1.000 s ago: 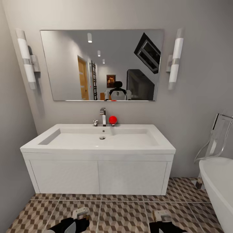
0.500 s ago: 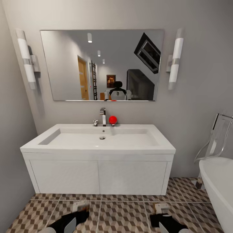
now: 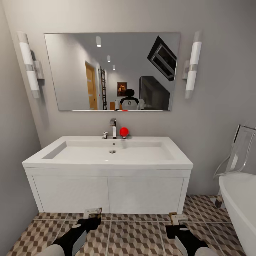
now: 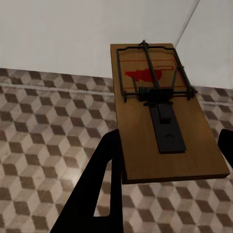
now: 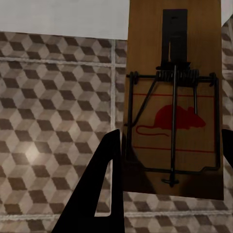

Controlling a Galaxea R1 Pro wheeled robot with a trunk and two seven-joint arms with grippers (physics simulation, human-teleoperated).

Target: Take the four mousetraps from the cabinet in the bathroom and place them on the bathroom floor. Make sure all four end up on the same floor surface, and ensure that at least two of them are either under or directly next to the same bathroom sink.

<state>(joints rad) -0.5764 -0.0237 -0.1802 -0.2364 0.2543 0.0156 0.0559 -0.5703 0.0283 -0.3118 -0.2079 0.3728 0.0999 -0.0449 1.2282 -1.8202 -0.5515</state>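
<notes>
The white bathroom sink [image 3: 106, 193] stands straight ahead on the cube-patterned bathroom floor [image 3: 135, 238]. My left gripper [image 3: 89, 223] is low in front of its left door, shut on a tan mousetrap [image 3: 93, 212] held flat just above the tiles. In the left wrist view that mousetrap [image 4: 160, 111] lies between the dark fingers [image 4: 104, 184], its far end close to the vanity front. My right gripper [image 3: 176, 229] is shut on a second mousetrap [image 3: 177, 217] near the vanity's right corner. The right wrist view shows its red mouse print [image 5: 174, 119]. The cabinet is in view.
A white bathtub [image 3: 238, 199] fills the right edge, with a chrome fitting above it. The grey wall [image 3: 14, 170] closes the left side. A faucet [image 3: 113, 128] and a red ball [image 3: 123, 132] sit on the sink top, under a mirror [image 3: 112, 71].
Both arms have reached forward toward the foot of the sink, carrying their mousetraps with them. The head camera has stayed still.
</notes>
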